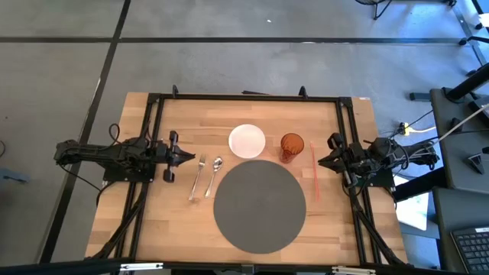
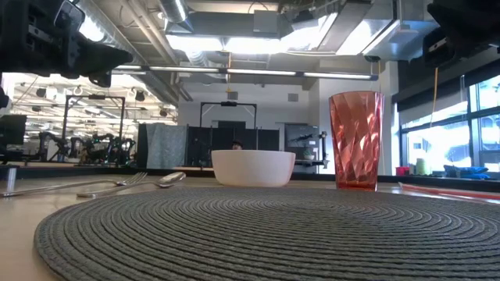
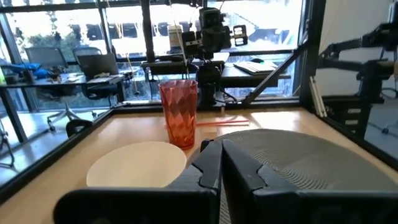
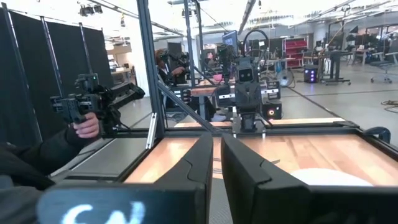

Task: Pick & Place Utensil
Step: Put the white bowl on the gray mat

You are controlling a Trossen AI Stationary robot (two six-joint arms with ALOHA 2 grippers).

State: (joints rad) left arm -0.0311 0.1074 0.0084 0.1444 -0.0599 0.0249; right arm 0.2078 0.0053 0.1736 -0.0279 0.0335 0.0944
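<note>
A light wooden counter (image 1: 176,221) is seen from above, with a dark robot arm at each side. In the middle lies a round, grey woven placemat (image 1: 259,204). Just beyond its far edge sit a small white bowl (image 1: 247,140) and, to the right of the bowl, an upright orange-red faceted tumbler (image 1: 291,147). A thin pink straw (image 1: 314,172) lies flat on the counter between the tumbler and the right arm.

The utensils lie side by side on the bare wood just left of the placemat: a fork (image 1: 197,178) on the left and a spoon (image 1: 213,176) on the right, handles pointing toward the near edge of the counter. Nothing touches them.

The left gripper (image 1: 189,156) hovers near the counter's left side, close to the head of the fork, its fingers pressed together and holding nothing. The right gripper (image 1: 321,160) waits near the right side beside the straw, its fingers also pressed together and empty.

In the right wrist view, a person's hand (image 4: 86,126) holds a dark controller in the room beyond.
</note>
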